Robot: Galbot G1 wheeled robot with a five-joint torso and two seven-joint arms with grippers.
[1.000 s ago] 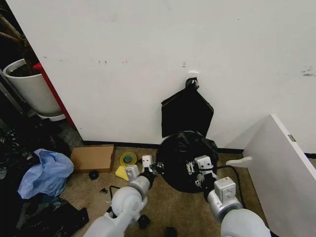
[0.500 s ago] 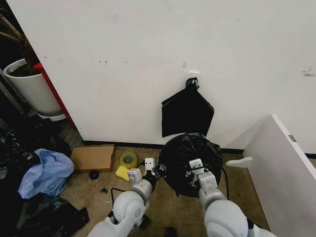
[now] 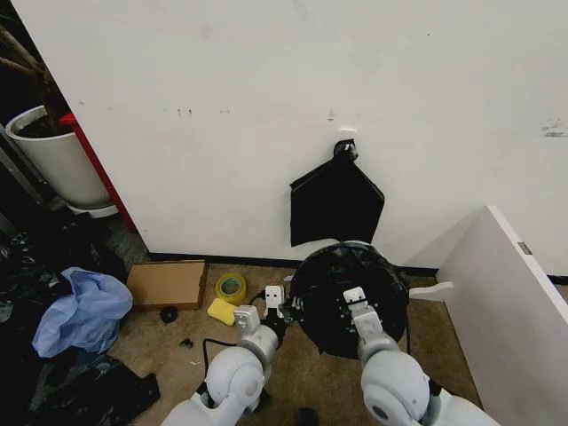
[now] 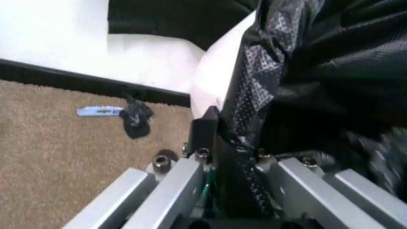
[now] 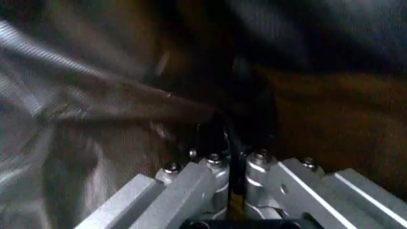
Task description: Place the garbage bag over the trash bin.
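The garbage bag (image 3: 351, 288) is a glossy, crinkled black dome on the floor by the wall, draped over the trash bin. A strip of the bin's cream wall (image 4: 211, 78) shows beside the bag's edge in the left wrist view. My left gripper (image 3: 286, 309) is at the bag's left side, shut on a fold of its film (image 4: 245, 119). My right gripper (image 3: 351, 312) is down inside the bag's middle, surrounded by dark plastic (image 5: 114, 109), its fingers (image 5: 213, 138) closed together on a crease of the film.
A flat matte black bag (image 3: 335, 202) hangs from a wall hook just behind. Cardboard (image 3: 167, 284), a tape roll (image 3: 231, 286) and a yellow sponge (image 3: 220, 311) lie to the left. Farther left are a blue bag (image 3: 84, 311) and a plant pot (image 3: 55, 160). A white panel (image 3: 506, 302) stands at the right.
The bag has shifted right and away from the wall and now looks rounder and wider. My right arm moved down into the bag's middle. The left gripper followed slightly right.
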